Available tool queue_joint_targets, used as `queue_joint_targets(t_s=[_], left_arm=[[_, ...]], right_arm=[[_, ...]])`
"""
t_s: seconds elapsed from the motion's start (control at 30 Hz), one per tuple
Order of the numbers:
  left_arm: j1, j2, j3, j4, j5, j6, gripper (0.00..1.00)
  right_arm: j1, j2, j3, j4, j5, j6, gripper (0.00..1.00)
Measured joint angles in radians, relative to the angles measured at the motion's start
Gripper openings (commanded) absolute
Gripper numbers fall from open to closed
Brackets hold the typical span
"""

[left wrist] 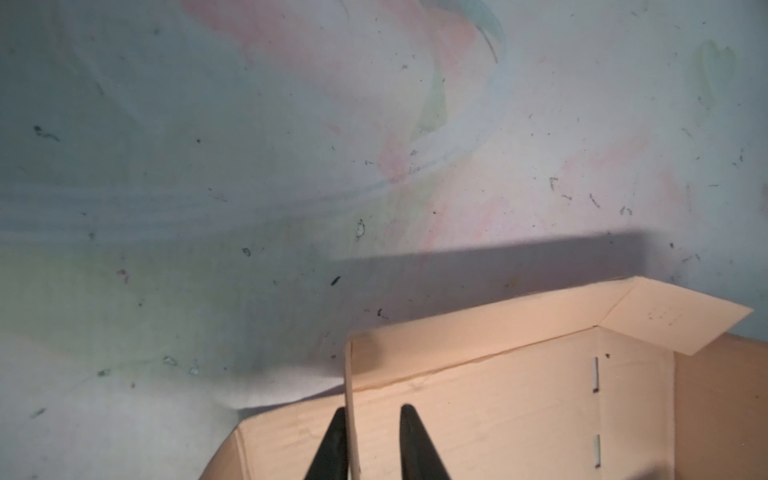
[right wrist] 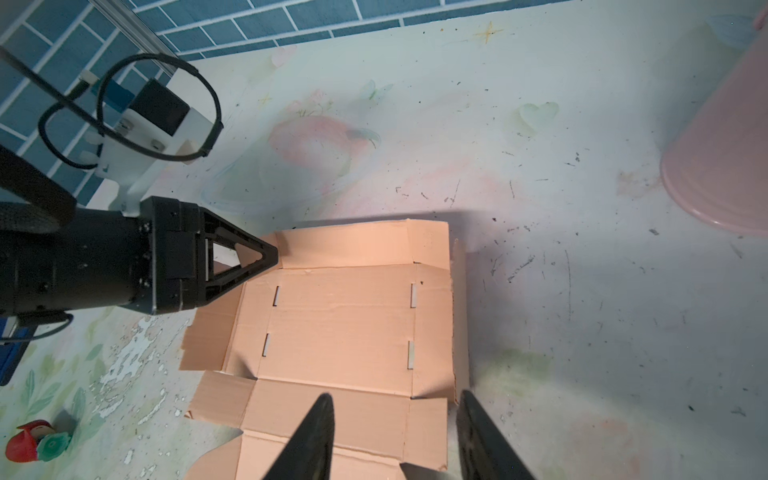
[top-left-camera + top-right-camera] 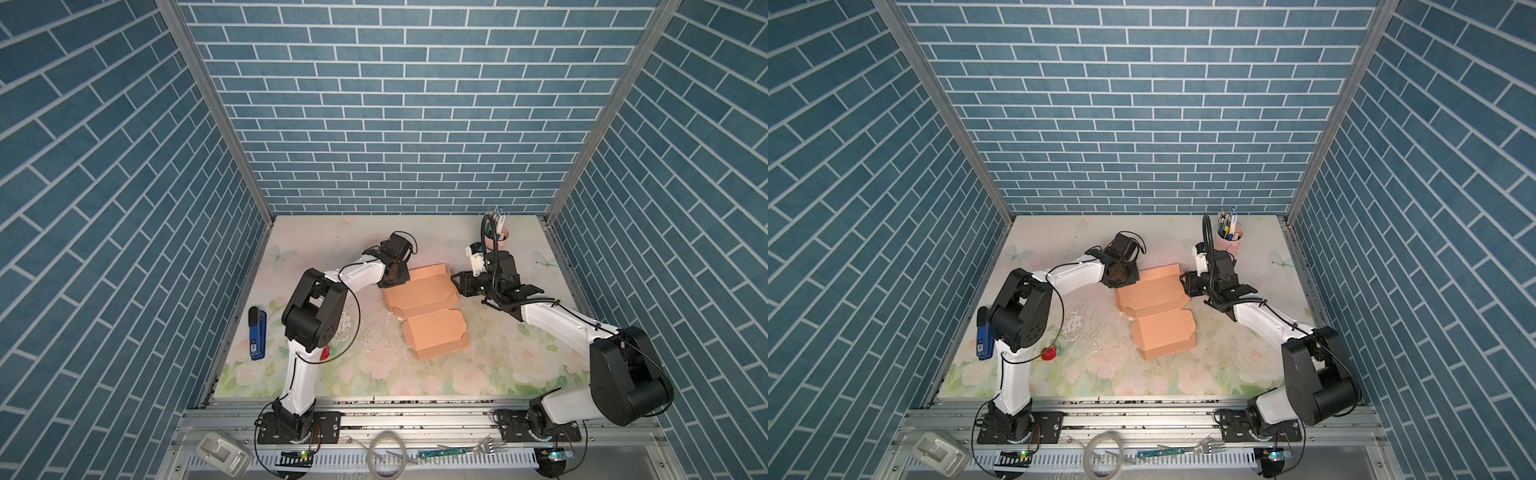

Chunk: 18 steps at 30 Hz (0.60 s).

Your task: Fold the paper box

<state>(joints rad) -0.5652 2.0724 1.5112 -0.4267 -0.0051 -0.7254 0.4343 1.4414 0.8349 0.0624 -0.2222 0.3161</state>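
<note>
the left gripper (image 1: pixel 372 409) is straddling an upright flap of the paper box (image 3: pixel 419 291), its jaws standing narrowly apart: we are seeing one finger (image 1: pixel 334 440) touching the flap and the other leaving a gap. in both top views this gripper is sitting at the box's ten o'clock corner. the right gripper (image 2: pixel 395 397) is hanging with jaws apart and empty at the box's three o'clock edge. the box is lying half-formed near the middle of the floral table (image 3: pixel 332 232), its lid spreading toward five o'clock. a pink cup (image 3: pixel 1231 241) of pens is standing at the box's one o'clock.
</note>
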Motion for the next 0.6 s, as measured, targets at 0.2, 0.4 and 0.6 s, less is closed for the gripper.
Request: queue_joint_targets(t_s=[0.2, 0.4, 0.6], left_arm=[[-0.01, -0.003, -0.011, 0.038, -0.01, 0.029, 0.0], [-0.011, -0.037, -0.082, 0.07, -0.027, 0.06, 0.0], [-0.011, -0.067, -0.108, 0.089, -0.04, 0.077, 0.0]], right_arm=[[0.003, 0.074, 0.024, 0.03, -0.003, 0.071, 0.46], [0.03, 0.151, 0.075, 0.065, 0.011, 0.176, 0.47], [0.058, 0.215, 0.081, 0.125, 0.019, 0.288, 0.47]])
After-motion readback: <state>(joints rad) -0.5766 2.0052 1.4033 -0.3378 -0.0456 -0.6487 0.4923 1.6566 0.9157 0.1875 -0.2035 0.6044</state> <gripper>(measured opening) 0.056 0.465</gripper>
